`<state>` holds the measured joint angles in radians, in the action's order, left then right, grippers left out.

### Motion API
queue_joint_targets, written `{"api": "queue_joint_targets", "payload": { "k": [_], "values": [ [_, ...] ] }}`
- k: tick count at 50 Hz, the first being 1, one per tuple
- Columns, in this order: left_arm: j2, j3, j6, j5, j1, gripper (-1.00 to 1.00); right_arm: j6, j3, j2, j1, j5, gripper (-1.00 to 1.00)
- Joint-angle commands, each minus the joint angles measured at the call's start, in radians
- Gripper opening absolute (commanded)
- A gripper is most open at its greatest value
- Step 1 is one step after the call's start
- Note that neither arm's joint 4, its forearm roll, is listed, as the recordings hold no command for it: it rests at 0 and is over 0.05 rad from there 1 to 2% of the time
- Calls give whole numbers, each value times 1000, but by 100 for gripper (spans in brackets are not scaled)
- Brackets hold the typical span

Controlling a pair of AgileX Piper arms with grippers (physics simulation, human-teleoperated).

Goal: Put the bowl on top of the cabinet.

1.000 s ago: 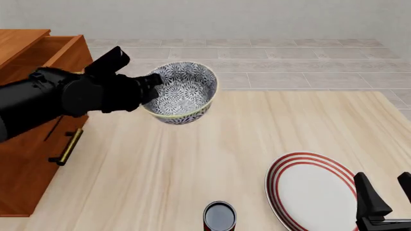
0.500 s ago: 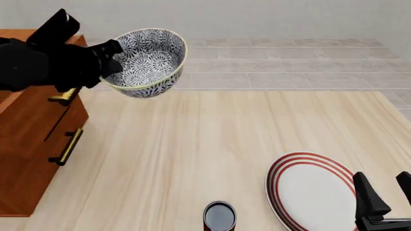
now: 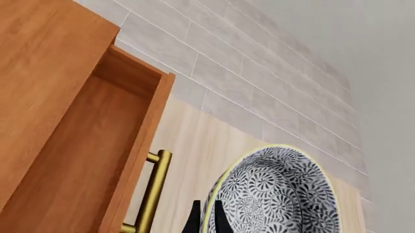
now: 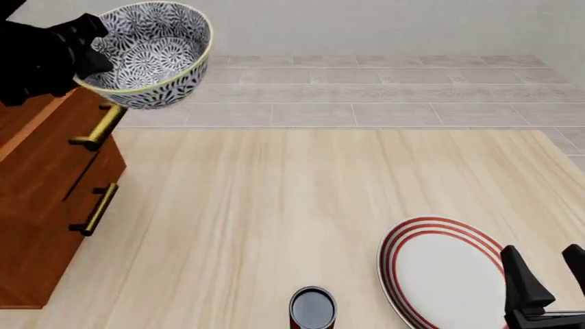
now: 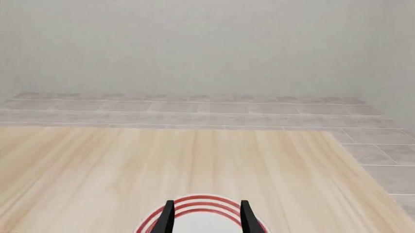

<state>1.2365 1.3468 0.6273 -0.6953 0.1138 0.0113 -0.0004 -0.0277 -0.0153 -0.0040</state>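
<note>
The bowl [image 4: 151, 51], patterned blue-grey and white with a pale rim, hangs in the air at the far left, tilted, over the front corner of the cabinet [image 4: 41, 199]. My left gripper [image 4: 94, 49] is shut on the bowl's near-left rim. In the left wrist view its thin fingertips [image 3: 207, 219] pinch the rim of the bowl [image 3: 275, 194], with the cabinet [image 3: 45, 82] alongside. The top drawer [image 3: 84, 165] stands pulled out, showing its brass handle [image 3: 154, 191]. My right gripper [image 4: 546, 273] rests open at the near right beside the plate, holding nothing.
A white plate with red rings [image 4: 443, 274] lies near right, and shows between the right gripper's fingers [image 5: 167, 217]. A small dark red can [image 4: 313, 308] stands at the near edge. A second brass handle [image 4: 94, 209] sits on the lower cabinet front.
The left arm has carried the bowl up and to the left, from over the table's middle-left to above the cabinet's front corner. The right arm has not moved.
</note>
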Motion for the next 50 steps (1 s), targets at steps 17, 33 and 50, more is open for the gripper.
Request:
{"api": "queue_joint_targets", "payload": {
  "k": [17, 33, 50],
  "values": [
    [-21, 166, -8, -163, -190, -100, 2, 0, 0, -6, -2, 100],
    [-12, 218, 15, -217, -298, -100, 3, 0, -1, -7, -2, 100],
    [-16, 224, 82, -248, -366, -100, 4, 0, -1, -10, -2, 100]
  ]
}}
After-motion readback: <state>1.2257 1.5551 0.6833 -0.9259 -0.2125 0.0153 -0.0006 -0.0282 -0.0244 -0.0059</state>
